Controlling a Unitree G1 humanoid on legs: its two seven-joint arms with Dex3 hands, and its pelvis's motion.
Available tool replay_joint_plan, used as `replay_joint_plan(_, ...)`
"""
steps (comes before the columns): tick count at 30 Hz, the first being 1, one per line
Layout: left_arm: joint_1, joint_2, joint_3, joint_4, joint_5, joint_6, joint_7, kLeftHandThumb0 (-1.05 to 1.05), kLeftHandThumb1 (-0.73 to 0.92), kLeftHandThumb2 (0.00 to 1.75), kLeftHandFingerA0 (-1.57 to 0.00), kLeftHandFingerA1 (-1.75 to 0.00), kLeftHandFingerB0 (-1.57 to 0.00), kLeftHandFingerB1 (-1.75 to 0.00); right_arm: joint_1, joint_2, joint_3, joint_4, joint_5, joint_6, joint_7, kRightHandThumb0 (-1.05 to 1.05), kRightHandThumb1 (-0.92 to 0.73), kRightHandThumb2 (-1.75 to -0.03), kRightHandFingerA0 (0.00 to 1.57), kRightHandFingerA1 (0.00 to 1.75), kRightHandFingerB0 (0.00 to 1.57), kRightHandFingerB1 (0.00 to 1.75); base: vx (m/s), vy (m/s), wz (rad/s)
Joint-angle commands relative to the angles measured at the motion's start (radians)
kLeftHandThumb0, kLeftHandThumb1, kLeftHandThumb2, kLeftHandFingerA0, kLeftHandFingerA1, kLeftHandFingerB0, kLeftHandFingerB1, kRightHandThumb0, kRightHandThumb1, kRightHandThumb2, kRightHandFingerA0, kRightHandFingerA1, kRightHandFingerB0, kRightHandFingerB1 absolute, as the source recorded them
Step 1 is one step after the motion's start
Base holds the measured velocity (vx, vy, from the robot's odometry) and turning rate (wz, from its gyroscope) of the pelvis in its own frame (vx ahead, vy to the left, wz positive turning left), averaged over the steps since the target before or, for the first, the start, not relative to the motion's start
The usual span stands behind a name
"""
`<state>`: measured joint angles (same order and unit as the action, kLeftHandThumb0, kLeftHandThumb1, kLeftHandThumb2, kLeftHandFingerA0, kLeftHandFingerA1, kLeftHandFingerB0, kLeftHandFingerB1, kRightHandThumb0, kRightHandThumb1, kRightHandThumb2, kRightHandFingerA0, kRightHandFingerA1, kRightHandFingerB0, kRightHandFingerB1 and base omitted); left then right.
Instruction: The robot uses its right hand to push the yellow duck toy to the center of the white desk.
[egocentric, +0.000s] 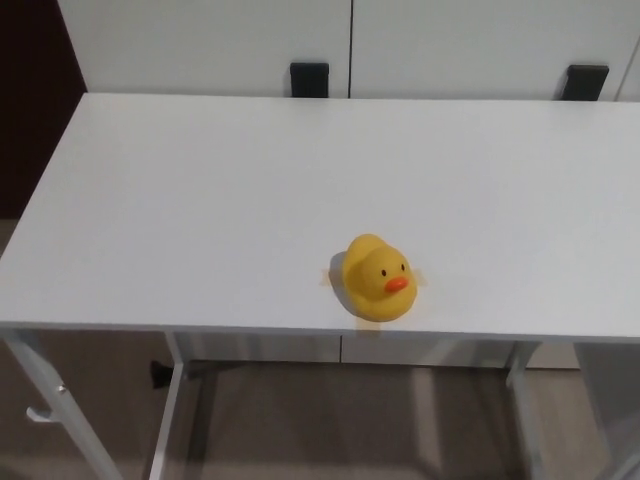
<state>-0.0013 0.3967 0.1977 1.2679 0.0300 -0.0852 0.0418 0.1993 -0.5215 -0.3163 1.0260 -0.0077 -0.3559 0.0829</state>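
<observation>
A yellow duck toy (375, 277) with an orange beak stands upright on the white desk (250, 200). It sits close to the desk's front edge, a little right of the middle, with its beak facing the front. Neither of my hands shows in the head view, and no arm reaches over the desk.
Two black brackets (309, 79) (584, 81) sit against the white wall panels behind the desk. The desk's white legs (170, 420) and a brown floor show below the front edge. A dark surface borders the far left.
</observation>
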Motion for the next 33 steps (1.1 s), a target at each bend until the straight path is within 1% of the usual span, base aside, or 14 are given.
replay_joint_plan(1,0.005,0.020,0.009,0.005,-0.008,-0.030,-0.002,-0.17,0.61,0.79,-0.91,-0.96,-0.89,-1.03,0.007,-0.028,0.021,0.005,-0.009,-0.044,0.024,-0.04,-0.50,-0.93,0.90,0.49,0.68,0.49,0.00,0.000,0.00)
replay_joint_plan(2,0.009,0.024,0.012,0.006,-0.011,-0.030,-0.008,-0.17,0.61,0.79,-0.91,-0.96,-0.89,-1.03,0.014,-0.025,0.022,-0.003,0.002,-0.040,0.038,-0.04,-0.50,-0.93,0.90,0.49,0.68,0.49,0.00,0.000,0.00)
replay_joint_plan(3,0.011,0.024,0.005,0.004,-0.002,-0.030,-0.004,-0.14,0.58,0.83,-0.89,-0.92,-0.87,-1.01,0.014,-0.028,0.025,-0.005,0.000,-0.030,0.039,-0.11,-0.58,-0.78,1.08,0.61,0.70,0.51,0.00,0.000,0.00)
replay_joint_plan(6,0.013,0.023,-0.007,-0.001,0.011,-0.030,0.002,-0.14,0.58,0.83,-0.89,-0.92,-0.87,-1.01,0.012,-0.035,0.031,-0.007,-0.004,-0.017,0.038,-0.11,-0.58,-0.78,1.08,0.61,0.70,0.51,0.00,0.000,0.00)
replay_joint_plan(7,0.009,0.023,-0.008,0.000,0.012,-0.025,0.005,-0.19,0.65,0.75,-0.88,-0.90,-0.87,-0.99,0.005,-0.037,0.036,0.002,-0.009,-0.017,0.032,-0.13,-0.60,-0.74,1.17,0.65,0.72,0.53,0.00,0.000,0.00)
replay_joint_plan(12,0.004,0.020,-0.004,0.002,0.003,-0.025,0.006,-0.18,0.63,0.78,-0.89,-0.93,-0.89,-1.00,-0.013,-0.040,0.053,0.016,-0.028,-0.017,-0.001,-0.11,-0.59,-0.77,1.04,0.56,0.74,0.52,0.00,0.000,0.00)
replay_joint_plan(14,0.004,0.021,-0.003,0.002,0.001,-0.026,0.004,-0.18,0.63,0.78,-0.89,-0.93,-0.89,-1.00,-0.015,-0.036,0.051,0.018,-0.022,-0.021,-0.006,-0.11,-0.59,-0.77,1.04,0.56,0.74,0.52,0.00,0.000,0.00)
replay_joint_plan(15,0.003,0.022,-0.003,0.000,0.001,-0.026,0.003,-0.16,0.61,0.77,-0.88,-0.91,-0.86,-0.98,-0.010,-0.034,0.048,0.005,-0.015,-0.025,0.001,-0.06,-0.55,-0.84,0.94,0.51,0.71,0.49,0.00,0.000,0.00)
replay_joint_plan(18,0.003,0.022,0.000,-0.001,-0.003,-0.028,0.001,-0.21,0.62,0.71,-0.91,-0.94,-0.88,-1.00,-0.007,-0.031,0.043,-0.004,-0.005,-0.039,0.009,-0.03,-0.50,-0.96,0.95,0.50,0.72,0.49,0.00,0.000,0.00)
replay_joint_plan(19,0.003,0.022,0.002,0.000,-0.005,-0.031,-0.002,-0.17,0.61,0.77,-0.89,-0.93,-0.88,-1.00,-0.007,-0.027,0.037,-0.003,0.001,-0.050,0.010,0.00,-0.51,-1.00,0.94,0.49,0.74,0.49,0.00,0.000,0.00)
replay_joint_plan(23,0.005,0.021,0.007,0.000,-0.008,-0.034,-0.006,-0.15,0.61,0.82,-0.87,-0.91,-0.87,-1.00,-0.010,-0.018,0.023,0.002,0.019,-0.061,0.021,-0.04,-0.56,-0.94,0.92,0.50,0.72,0.50,0.00,0.000,0.00)
replay_joint_plan(24,0.003,0.021,0.009,-0.003,-0.010,-0.032,-0.004,-0.18,0.62,0.76,-0.89,-0.94,-0.88,-1.02,-0.014,-0.019,0.029,0.000,0.014,-0.053,0.022,-0.06,-0.55,-0.92,1.00,0.53,0.71,0.50,0.00,0.000,0.00)
replay_joint_plan(28,0.002,0.020,0.012,-0.006,-0.009,-0.031,0.000,-0.18,0.61,0.73,-0.89,-0.92,-0.88,-1.01,-0.017,-0.026,0.048,0.003,-0.006,-0.049,0.026,-0.09,-0.55,-0.89,1.00,0.55,0.71,0.51,0.00,0.000,0.00)
replay_joint_plan(33,-0.005,0.021,0.013,-0.001,-0.007,-0.030,-0.003,-0.17,0.61,0.76,-0.90,-0.92,-0.89,-1.00,-0.015,-0.033,0.061,0.000,-0.016,-0.044,0.024,-0.08,-0.56,-0.85,0.93,0.53,0.71,0.50,0.00,0.000,0.00)
